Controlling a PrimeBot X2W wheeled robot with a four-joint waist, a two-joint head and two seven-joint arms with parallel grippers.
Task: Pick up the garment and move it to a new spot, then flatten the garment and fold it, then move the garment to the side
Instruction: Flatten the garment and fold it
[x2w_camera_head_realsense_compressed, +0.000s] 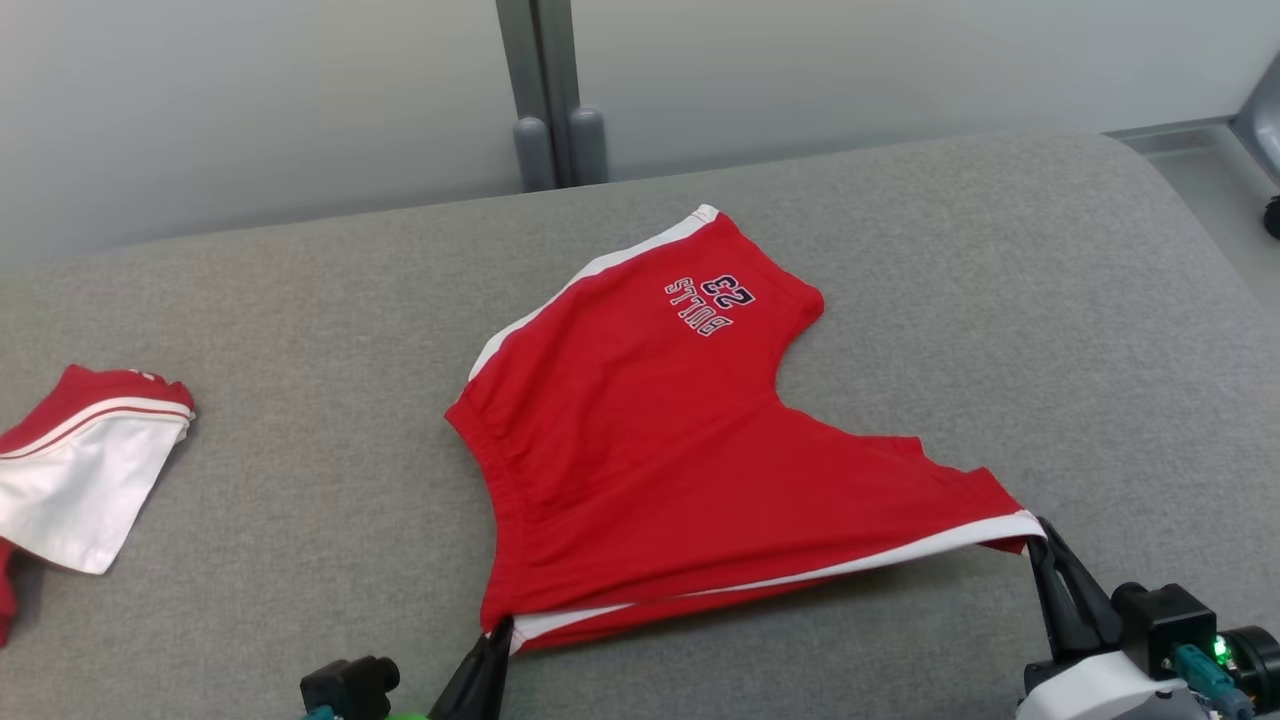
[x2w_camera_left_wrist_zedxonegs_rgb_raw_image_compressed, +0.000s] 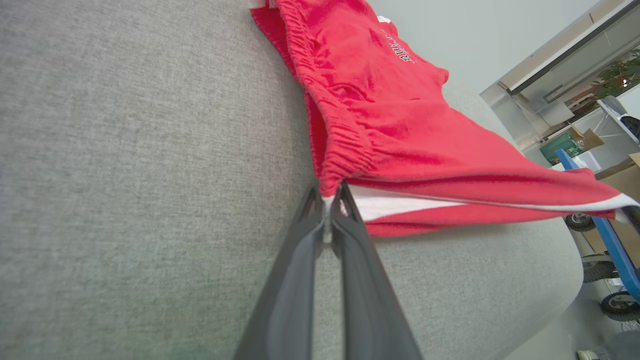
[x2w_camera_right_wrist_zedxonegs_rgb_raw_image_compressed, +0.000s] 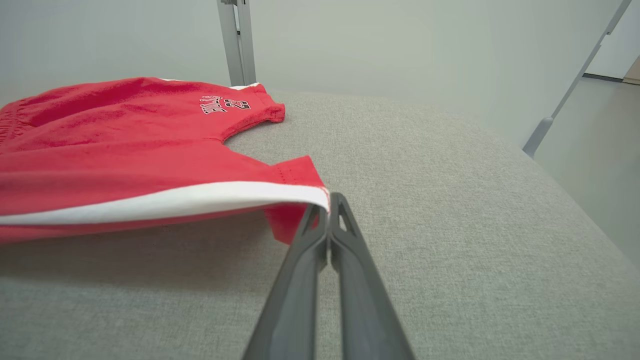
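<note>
Near your bench's (x2w_camera_head_realsense_compressed: 300, 400) front edge, your left gripper (x2w_camera_head_realsense_compressed: 500, 628) is clenched on the waistband corner of the red shorts (x2w_camera_head_realsense_compressed: 650, 450) and your right gripper (x2w_camera_head_realsense_compressed: 1040, 528) on a leg-hem corner. The white-striped side runs lengthwise along that edge, and the printed leg points toward the far edge

A grey fabric surface (x2w_camera_head_realsense_compressed: 280, 300) carries a red-and-white cloth (x2w_camera_head_realsense_compressed: 85, 465) at its left edge (partly cut off); a grey post (x2w_camera_head_realsense_compressed: 545, 80) stands beyond the far side.
</note>
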